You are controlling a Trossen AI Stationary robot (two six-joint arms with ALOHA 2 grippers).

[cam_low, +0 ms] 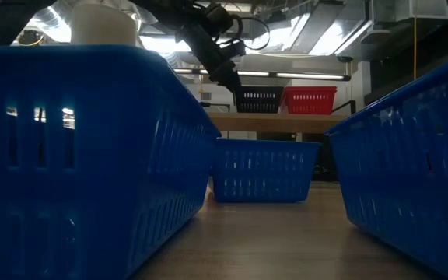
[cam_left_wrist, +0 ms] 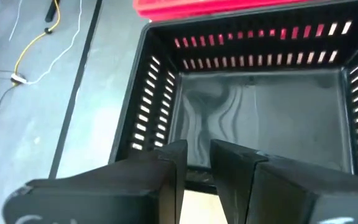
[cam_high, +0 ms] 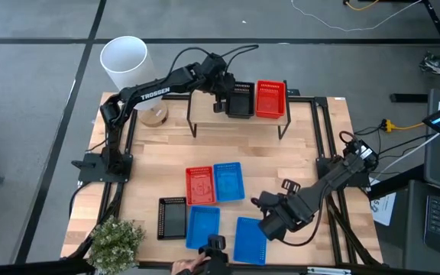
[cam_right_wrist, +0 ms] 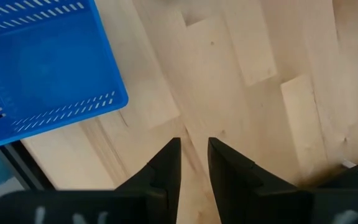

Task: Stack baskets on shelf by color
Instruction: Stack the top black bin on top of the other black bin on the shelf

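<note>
Black mesh-walled plastic basket [cam_high: 241,101] sits on the wood-topped shelf [cam_high: 205,105] beside the red one [cam_high: 270,99], my left jaws [cam_high: 221,98] narrowly parted side by side along its near wall, so I should lift away cleanly; right jaws [cam_high: 268,227] hover empty, slightly parted.

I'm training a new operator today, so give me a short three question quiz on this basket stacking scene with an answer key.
1. True or false: a red basket already sits on the shelf.
2. How many blue baskets lie on the table? A) one B) three C) five
3. Which claw is at the black basket on the shelf?

Key:
1. True; it stands beside the black basket.
2. B; one next to a red basket, two near the front edge.
3. The left claw; the right claw hovers over bare table beside a blue basket.
</note>
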